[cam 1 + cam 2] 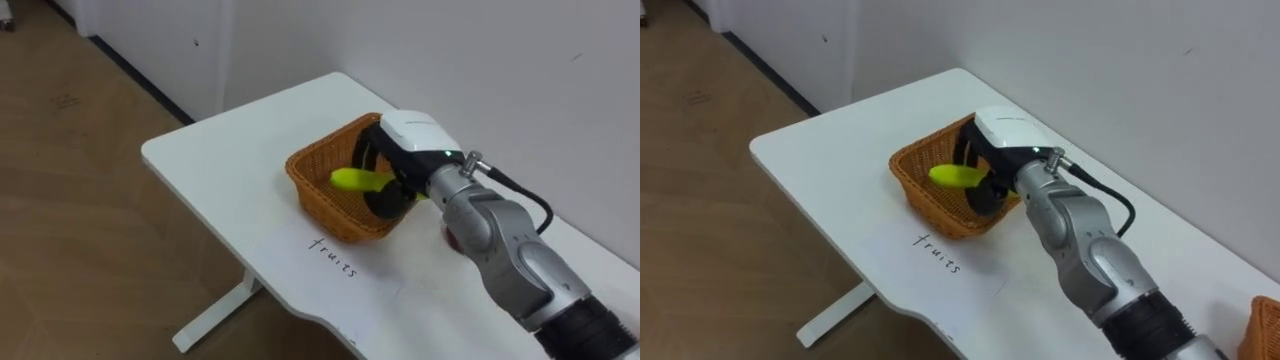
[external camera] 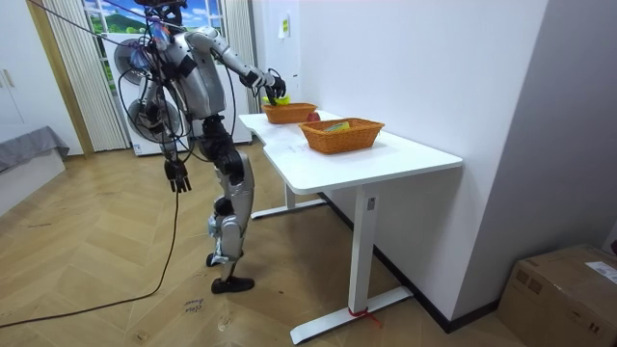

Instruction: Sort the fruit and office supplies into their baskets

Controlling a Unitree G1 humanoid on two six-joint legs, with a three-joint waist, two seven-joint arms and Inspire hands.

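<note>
From my seat, the robot's right hand (image 1: 408, 148) is reaching out over the brown woven wicker basket (image 1: 335, 222) that sits near the far corner of the white rectangular table (image 1: 215, 150). Its dark fingers (image 1: 378, 203) are curled round an elongated yellow-green fruit (image 1: 355, 179), and one end of the fruit pokes out to the left of the grip. In the room view the fruit is held just above the basket's rim rather than lying inside. I cannot make out whether anything else is in this basket.

A handwritten word in dark ink (image 1: 333, 257) is on the tabletop just in front of the basket. Close behind the forearm I can see a small red round thing (image 1: 450, 238) on the table, mostly hidden by the arm, so I won't say what it is.

In the room view, a second woven wicker basket (image 2: 342, 138) stands further along the table. There is something yellowish inside it, and the red thing lies between the two baskets.

The robot stands upright at the table's long side on the wooden floor. Its left hand (image 2: 175, 176) hangs low at its side, well away from the table, with its fingers loose and holding nothing.
</note>
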